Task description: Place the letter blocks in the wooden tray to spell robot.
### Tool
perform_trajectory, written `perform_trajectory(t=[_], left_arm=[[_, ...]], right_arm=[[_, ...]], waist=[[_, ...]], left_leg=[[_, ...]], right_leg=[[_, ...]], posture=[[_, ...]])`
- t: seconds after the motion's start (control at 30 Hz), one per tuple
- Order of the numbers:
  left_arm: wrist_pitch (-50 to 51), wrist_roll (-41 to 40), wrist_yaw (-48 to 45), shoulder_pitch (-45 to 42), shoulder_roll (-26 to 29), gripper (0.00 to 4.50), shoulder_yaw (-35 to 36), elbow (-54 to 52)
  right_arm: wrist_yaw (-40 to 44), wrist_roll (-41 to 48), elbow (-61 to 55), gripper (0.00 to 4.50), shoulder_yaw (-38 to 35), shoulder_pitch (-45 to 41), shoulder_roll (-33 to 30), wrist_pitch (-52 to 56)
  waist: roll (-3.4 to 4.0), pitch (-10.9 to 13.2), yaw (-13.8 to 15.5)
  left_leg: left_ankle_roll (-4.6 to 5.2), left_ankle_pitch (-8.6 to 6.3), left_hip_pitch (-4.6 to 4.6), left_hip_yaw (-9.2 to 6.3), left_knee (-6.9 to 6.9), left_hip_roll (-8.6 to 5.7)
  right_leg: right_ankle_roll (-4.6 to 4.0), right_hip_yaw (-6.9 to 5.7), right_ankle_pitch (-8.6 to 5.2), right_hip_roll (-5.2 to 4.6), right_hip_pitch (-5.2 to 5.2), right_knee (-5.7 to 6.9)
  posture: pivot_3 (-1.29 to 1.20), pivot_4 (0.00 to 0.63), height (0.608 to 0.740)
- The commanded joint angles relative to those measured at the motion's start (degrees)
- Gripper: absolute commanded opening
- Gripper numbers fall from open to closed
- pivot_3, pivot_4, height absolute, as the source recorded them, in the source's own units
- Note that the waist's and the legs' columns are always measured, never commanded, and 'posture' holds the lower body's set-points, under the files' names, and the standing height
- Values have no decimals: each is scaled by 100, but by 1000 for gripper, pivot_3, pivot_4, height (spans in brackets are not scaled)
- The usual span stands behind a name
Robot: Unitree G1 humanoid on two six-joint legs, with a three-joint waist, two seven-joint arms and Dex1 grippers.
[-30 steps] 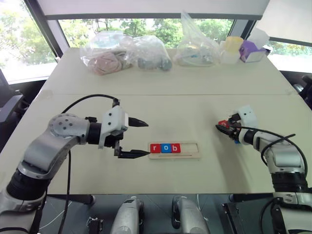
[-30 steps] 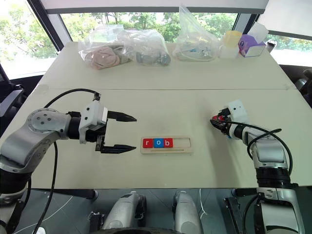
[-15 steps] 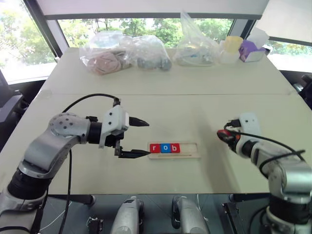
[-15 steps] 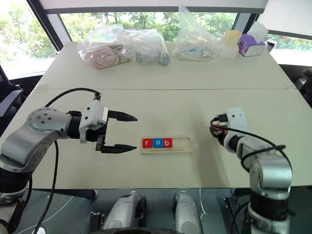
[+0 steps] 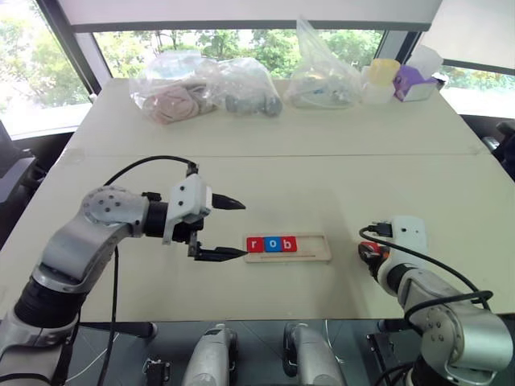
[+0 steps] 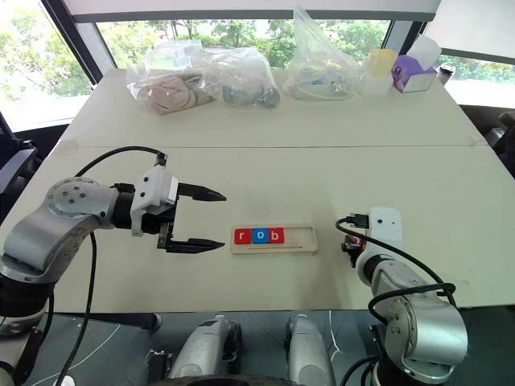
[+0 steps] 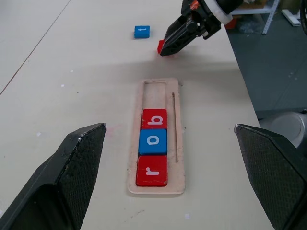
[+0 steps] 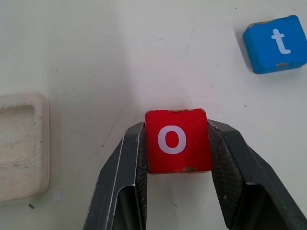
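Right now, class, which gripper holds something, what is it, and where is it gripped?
The right gripper pinches the red o block by two opposite side faces. The left gripper is open and holds nothing.

I work in what looks like an office or lab room: a wide pale table (image 5: 322,129) under me, big windows (image 5: 241,44) with trees beyond my grippers, plastic bags (image 5: 205,88) stacked there.

The wooden tray (image 7: 156,139) is pale, raw-looking wood with a rough matt grain, the red o block (image 8: 178,140) wears matt paint chipped at its edges, the table (image 5: 322,121) is smooth matt cream, and the bags (image 5: 209,84) behind are glossy, crinkled clear plastic.
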Motion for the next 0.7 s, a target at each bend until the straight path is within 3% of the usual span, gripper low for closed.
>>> perform_trajectory(t=[0.03, 0.43, 0.63, 0.67, 0.7], left_arm=[[-98, 18, -31, 4, 25, 4500, 6, -93], [-114, 78, 19, 58, 56, 4500, 20, -183], [-58, 8, 18, 74, 59, 4500, 94, -209], [-58, -1, 12, 90, 70, 4500, 107, -220], [-76, 0, -40, 116, 119, 4500, 114, -235]], right_arm=[[32, -10, -1, 1194, -74, -97, 32, 42], [77, 43, 199, 1194, 126, -310, 122, 42], [197, 98, 144, 4156, 180, -383, -58, 42], [238, 119, 128, 4467, 185, -391, -111, 42], [434, 246, 86, 4467, 264, -434, -407, 42]], waist=[[0, 0, -2], [1, 1, -15], [2, 1, -21], [2, 1, -22], [3, 2, -27]], left_leg=[[0, 0, 0, 0, 0, 0], [0, 0, -3, -1, -4, 1], [-1, -1, -4, -1, -6, 1], [-1, -1, -5, -1, -6, 1], [-1, -1, -6, 0, -6, 1]], right_leg=[[0, 0, 0, 0, 0, 0], [0, -1, 0, 0, -4, -3], [0, 0, -1, -1, -6, -4], [0, 0, -1, -1, -7, -5], [0, -1, -1, -2, -7, -6]], posture=[[0, 150, 740], [0, 150, 740], [0, 150, 740], [0, 150, 740], [0, 150, 740]])
